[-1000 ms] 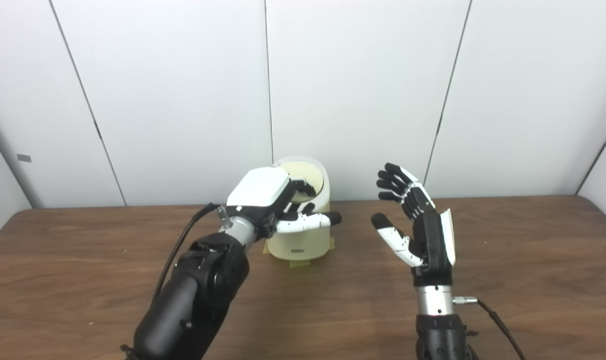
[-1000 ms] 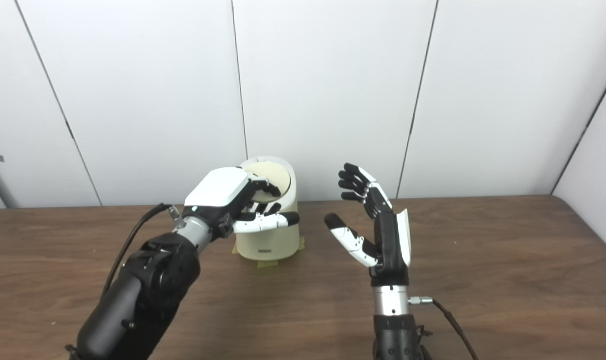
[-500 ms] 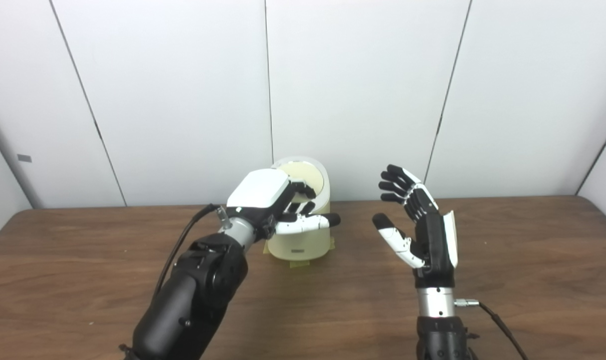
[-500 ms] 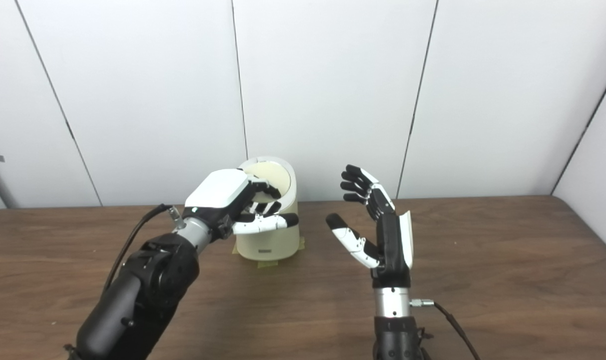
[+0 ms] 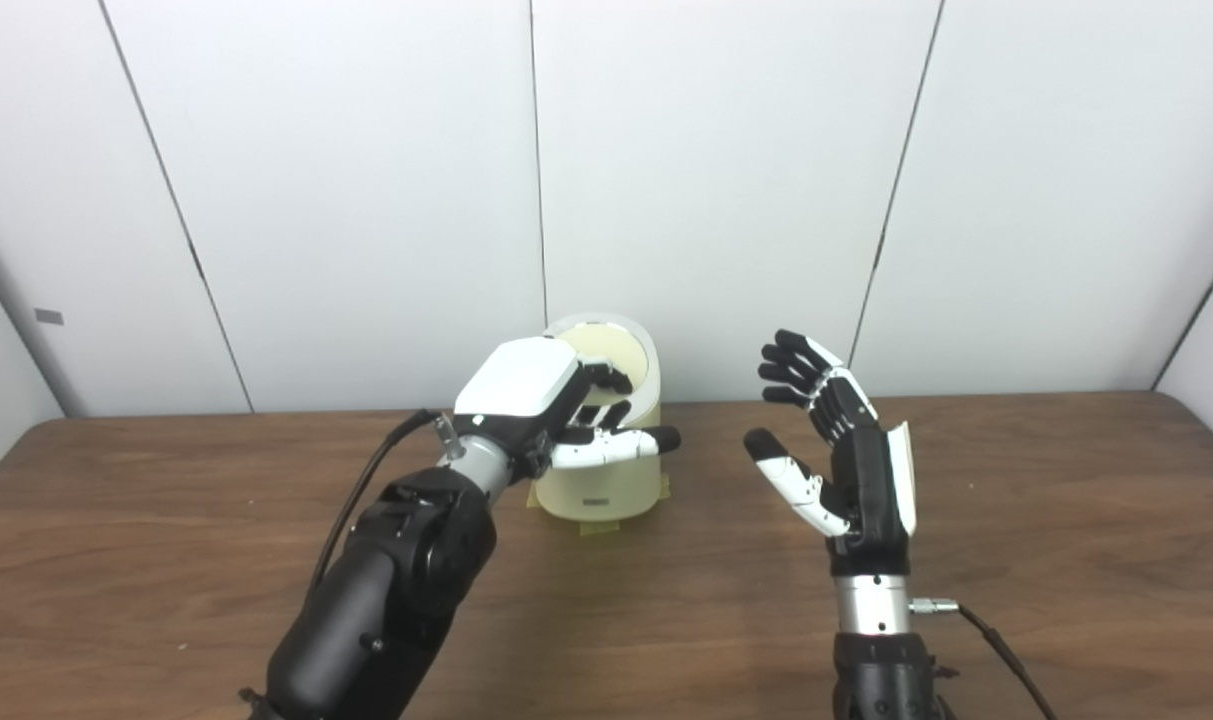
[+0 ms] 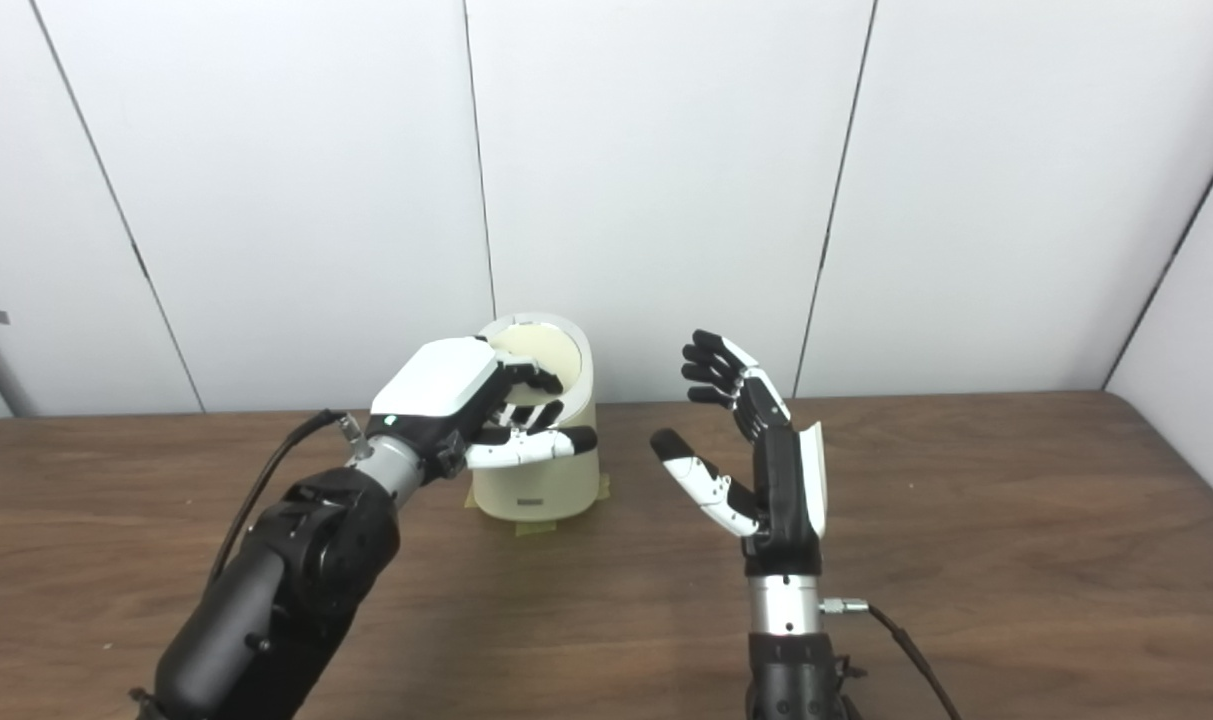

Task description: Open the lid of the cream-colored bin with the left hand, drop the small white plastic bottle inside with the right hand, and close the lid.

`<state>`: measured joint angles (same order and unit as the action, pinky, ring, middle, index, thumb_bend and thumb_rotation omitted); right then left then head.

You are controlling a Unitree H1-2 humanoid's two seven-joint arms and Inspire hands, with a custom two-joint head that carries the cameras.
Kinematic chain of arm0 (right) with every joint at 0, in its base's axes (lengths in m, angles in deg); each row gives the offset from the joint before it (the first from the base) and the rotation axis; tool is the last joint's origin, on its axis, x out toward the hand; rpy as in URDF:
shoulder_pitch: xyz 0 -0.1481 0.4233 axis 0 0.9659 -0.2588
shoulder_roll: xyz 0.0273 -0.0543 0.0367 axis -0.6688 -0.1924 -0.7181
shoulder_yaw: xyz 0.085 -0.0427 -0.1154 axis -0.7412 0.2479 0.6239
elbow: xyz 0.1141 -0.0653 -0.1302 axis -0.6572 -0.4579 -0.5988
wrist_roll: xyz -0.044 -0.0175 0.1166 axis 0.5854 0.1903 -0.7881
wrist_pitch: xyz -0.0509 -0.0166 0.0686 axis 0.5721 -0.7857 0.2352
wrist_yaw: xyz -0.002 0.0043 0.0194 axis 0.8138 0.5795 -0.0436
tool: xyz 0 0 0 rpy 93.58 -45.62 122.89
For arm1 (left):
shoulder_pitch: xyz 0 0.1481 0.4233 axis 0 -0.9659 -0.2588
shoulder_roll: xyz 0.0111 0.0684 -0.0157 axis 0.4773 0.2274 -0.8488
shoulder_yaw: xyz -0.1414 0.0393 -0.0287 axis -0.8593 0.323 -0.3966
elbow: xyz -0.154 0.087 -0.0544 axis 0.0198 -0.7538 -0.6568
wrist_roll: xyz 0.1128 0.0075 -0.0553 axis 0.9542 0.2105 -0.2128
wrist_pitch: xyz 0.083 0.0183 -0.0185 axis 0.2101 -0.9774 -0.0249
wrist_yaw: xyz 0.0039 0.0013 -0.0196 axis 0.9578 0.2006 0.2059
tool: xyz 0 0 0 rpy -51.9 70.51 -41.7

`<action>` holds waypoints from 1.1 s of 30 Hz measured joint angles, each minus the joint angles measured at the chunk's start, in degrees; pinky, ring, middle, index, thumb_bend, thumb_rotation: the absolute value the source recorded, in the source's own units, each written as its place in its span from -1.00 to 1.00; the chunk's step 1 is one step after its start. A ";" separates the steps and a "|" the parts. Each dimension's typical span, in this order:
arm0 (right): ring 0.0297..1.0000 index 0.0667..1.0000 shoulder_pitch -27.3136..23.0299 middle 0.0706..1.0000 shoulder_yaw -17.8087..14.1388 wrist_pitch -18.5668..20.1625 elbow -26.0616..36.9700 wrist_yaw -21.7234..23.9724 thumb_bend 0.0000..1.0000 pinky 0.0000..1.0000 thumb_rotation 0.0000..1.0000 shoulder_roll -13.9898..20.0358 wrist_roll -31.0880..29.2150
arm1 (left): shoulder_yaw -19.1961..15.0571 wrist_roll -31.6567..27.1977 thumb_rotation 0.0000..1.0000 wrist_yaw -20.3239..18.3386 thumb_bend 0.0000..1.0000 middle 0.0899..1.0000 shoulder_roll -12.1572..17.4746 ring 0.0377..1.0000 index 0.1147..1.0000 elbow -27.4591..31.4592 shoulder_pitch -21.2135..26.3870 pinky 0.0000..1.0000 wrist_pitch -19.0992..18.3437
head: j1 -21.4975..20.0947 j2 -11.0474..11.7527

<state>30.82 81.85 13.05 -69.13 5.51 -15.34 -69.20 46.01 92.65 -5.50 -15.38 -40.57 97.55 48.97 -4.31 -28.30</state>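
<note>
The cream-colored bin (image 5: 596, 485) stands at the back middle of the table. Its round lid (image 5: 618, 352) faces the camera at a tilt inside a white rim. My left hand (image 5: 556, 405) is at the bin's top front, with bent fingers (image 6: 538, 380) on the lid's lower edge and the thumb stretched across the bin's front. I cannot tell whether it grips the lid. My right hand (image 5: 841, 440) is raised to the right of the bin, apart from it, palm toward it, fingers spread and empty. No white bottle is in view.
The brown wooden table (image 5: 1046, 520) reaches to white wall panels right behind the bin. Yellow tape (image 5: 598, 527) sits at the bin's base. A cable (image 5: 996, 645) runs from my right wrist over the front right of the table.
My right hand has kept its height and stays open. My left hand's fingers have not shifted on the lid. The bin has not moved.
</note>
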 measured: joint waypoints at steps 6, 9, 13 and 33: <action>0.42 0.51 0.00 0.47 -0.04 0.00 -0.03 -0.10 0.10 0.26 0.15 0.00 0.76 | -0.31 -0.76 1.00 2.03 0.46 0.55 -0.02 0.70 0.56 0.00 -0.85 1.00 0.94 | 0.09 0.00; 0.43 0.51 0.00 0.47 -0.14 0.00 -0.02 -0.09 0.09 0.28 0.11 -0.02 0.25 | -0.82 -1.31 1.00 3.23 0.40 0.55 -0.08 0.69 0.57 0.00 -1.38 1.00 2.14 | 0.09 0.00; 0.43 0.53 -0.01 0.48 -0.23 0.00 -0.02 -0.05 0.07 0.28 0.12 0.00 -0.18 | -2.63 -3.26 0.91 5.95 0.26 0.51 -0.91 0.63 0.52 0.00 -2.38 0.88 2.91 | -0.18 -0.18; 0.42 0.54 0.08 0.47 -0.96 0.01 -0.61 0.44 0.14 0.28 0.23 -0.08 0.53 | -14.13 -21.34 0.50 25.79 -0.42 0.53 -9.75 0.50 0.48 2.58 -6.63 0.31 15.74 | -0.44 0.26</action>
<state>30.89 80.89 13.06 -69.74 5.95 -15.43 -68.67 31.88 71.31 20.29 -25.13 -37.99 90.92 64.71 -4.75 -28.04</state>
